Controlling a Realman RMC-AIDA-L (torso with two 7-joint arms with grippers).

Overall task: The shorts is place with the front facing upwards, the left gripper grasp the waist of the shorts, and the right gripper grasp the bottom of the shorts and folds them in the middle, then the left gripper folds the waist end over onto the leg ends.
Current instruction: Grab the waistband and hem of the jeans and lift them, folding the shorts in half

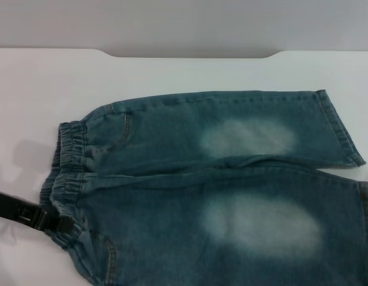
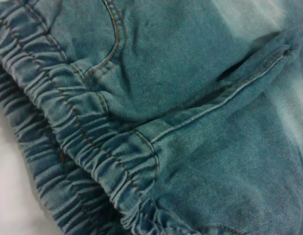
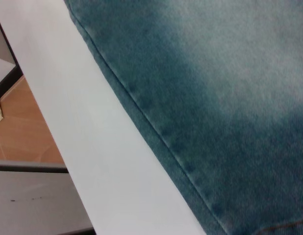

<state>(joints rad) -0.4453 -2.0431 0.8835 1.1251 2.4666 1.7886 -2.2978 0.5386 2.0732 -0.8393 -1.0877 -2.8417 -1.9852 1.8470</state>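
The shorts (image 1: pixel 231 196) lay flat on the white desk (image 1: pixel 41 89), front side up, with a pale faded patch on each thigh. The waist of the shorts (image 1: pixel 68 185) pointed toward the robot's left; the leg ends (image 1: pixel 342 128) pointed toward its right. The two legs lay side by side, and their inner edges met along a raised seam fold.

The left tool (image 1: pixel 60 223) reached in from the left edge and sat at the ruffled waistband, touching the fabric. Its open or closed state could not be determined. The left wrist view showed the gathered elastic band and a pocket seam (image 2: pixel 114 44) at close range.

The right tool was not visible. The right wrist view showed a stitched denim edge beside bare desk surface.
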